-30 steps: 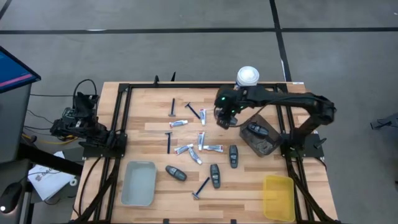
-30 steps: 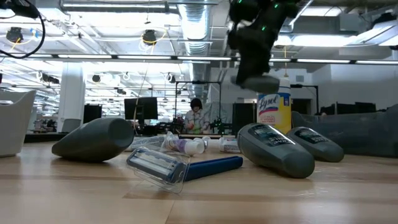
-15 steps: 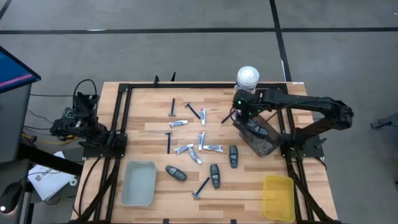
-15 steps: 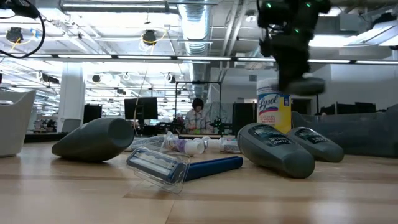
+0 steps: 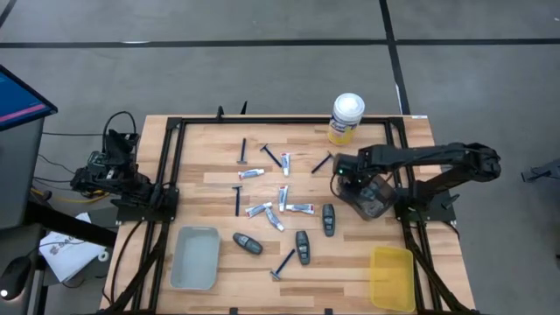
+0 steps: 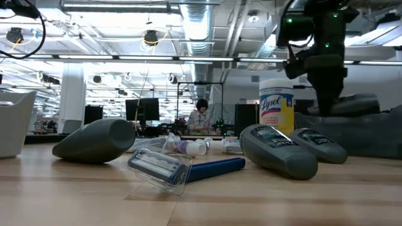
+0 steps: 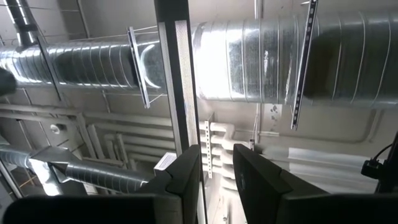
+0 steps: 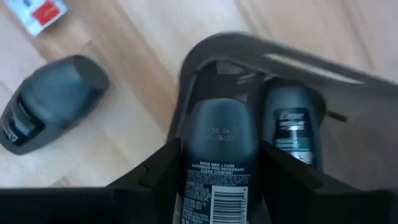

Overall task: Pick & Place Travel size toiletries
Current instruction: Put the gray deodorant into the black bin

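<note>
My right gripper points down over the dark tray at the table's right, shut on a dark grey oval container. A second such container lies in that tray. Thin blue razors, white tubes and more grey containers lie flat across the middle of the table. My left gripper stays folded back at the left edge, pointing up at the ceiling, its fingers a little apart with nothing between them. My right gripper pinches the container's two narrow sides between its two fingers, which come from above and lie across it. The container lies level with its printed broad face up. It hangs clear just above the dark tray's rim.
A white-lidded yellow canister stands at the far edge, close to the right arm. A grey tray sits near left, a yellow tray near right. Black frame rails run along both sides of the table.
My right gripper has carried the grey container from above the table's far middle toward the right edge and down. It now hangs over the dark tray and has turned somewhat about its pointing line. The container has stayed level in the hold.
</note>
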### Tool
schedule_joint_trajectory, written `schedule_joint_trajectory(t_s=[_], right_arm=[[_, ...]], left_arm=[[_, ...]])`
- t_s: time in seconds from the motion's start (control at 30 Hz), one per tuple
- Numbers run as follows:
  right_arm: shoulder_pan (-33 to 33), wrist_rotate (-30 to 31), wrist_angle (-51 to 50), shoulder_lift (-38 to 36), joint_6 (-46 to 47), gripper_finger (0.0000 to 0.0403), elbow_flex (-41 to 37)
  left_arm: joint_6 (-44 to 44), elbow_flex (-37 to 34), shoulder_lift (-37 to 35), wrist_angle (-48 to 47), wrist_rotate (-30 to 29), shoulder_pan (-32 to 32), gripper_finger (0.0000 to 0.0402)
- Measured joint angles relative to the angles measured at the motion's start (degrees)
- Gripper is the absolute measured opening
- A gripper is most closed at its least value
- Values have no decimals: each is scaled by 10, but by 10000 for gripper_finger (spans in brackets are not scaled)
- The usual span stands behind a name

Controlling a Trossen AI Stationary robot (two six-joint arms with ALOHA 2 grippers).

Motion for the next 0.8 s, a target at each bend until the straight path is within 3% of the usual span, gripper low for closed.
schedule_joint_trajectory(t_s=[0.2, 0.37, 0.5, 0.67, 0.8], right_arm=[[1, 7, 8, 0, 31, 180, -35], [1, 21, 7, 0, 49, 292, -40], [1, 18, 1, 0, 75, 339, -24], [19, -14, -11, 0, 170, 338, 40], [79, -18, -4, 1, 279, 323, 93]], left_arm=[[0, 0, 0, 0, 0, 0, 92], [0, 0, 0, 0, 0, 0, 92], [0, 0, 0, 0, 0, 0, 92], [0, 0, 0, 0, 0, 0, 92], [0, 0, 0, 0, 0, 0, 92]])
